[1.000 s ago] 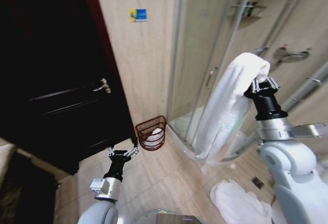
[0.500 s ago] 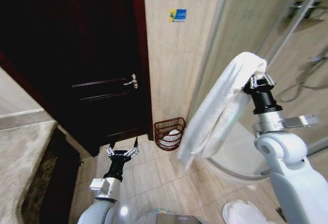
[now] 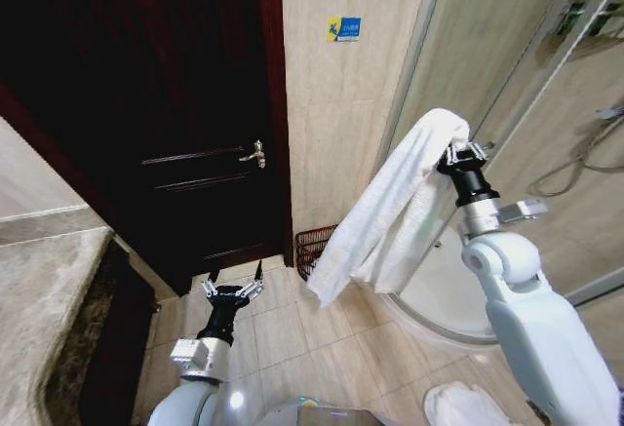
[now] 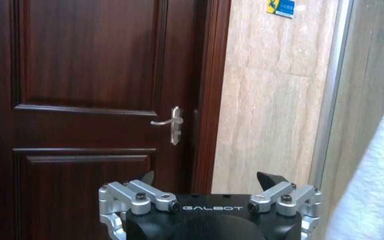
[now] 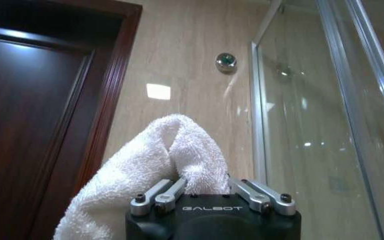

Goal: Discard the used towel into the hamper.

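1. Two grippers up: the right gripper point(image 3: 458, 154) is raised high by the shower glass point(image 3: 487, 46), fingers clamped on the white towel point(image 3: 385, 216), which hangs down-left.
2. Left gripper point(image 3: 233, 288) sits low over the floor tiles, fingers spread apart, empty.
3. "GALBOT" reads on both wrists.
4. Hamper point(image 3: 310, 248) stands by the wall beside the door point(image 3: 166, 124), partly behind the towel.
5. Blue-yellow sticker point(image 3: 344, 28) on the wall, text unreadable.

Arms: my glossy white shells, black wrist cuffs.
Left gripper point(image 4: 209, 181): silver linkages, black fingertips, screws, white "GALBOT" lettering.
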Controlling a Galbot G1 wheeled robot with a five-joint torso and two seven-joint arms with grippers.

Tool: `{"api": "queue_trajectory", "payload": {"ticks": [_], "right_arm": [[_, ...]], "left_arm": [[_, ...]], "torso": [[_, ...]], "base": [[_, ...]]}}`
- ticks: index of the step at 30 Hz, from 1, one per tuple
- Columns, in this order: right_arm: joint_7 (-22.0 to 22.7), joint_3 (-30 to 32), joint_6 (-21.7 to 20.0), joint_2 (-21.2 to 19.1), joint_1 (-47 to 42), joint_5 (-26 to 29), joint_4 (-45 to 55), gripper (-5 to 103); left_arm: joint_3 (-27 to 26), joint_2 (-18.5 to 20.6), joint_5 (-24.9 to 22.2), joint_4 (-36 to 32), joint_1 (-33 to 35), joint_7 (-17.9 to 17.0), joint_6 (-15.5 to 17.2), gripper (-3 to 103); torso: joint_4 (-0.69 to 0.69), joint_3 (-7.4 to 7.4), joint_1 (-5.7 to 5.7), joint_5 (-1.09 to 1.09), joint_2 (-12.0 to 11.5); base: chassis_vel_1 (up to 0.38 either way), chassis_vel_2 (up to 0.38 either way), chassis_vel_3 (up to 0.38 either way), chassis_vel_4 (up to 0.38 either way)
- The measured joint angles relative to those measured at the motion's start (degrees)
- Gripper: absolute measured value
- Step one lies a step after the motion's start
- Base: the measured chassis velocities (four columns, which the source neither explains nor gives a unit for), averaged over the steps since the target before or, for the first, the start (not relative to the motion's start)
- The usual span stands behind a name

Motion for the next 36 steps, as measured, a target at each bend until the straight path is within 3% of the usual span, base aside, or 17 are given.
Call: {"api": "queue_trajectory", "payload": {"ticks": [24, 36], "right_arm": [[3.0, -1.9, 2.7, -0.2, 2.4, -2.3, -2.1, 13], [2.0, -2.3, 2.3, -0.1, 3.1, -2.4, -2.6, 13]], "left_arm": [[0.0, 0.0, 0.0, 0.0, 0.0, 0.0, 0.0, 100], [0.0, 0.0, 0.0, 0.0, 0.0, 0.0, 0.0, 100]], "torso": [[0.01, 0.00, -0.01, 0.00, 0.0], [0.03, 0.00, 0.02, 0.00, 0.0]], "base": [[-0.020, 0.029, 0.021, -0.023], [0.043, 0.054, 0.056, 0.049]]}}
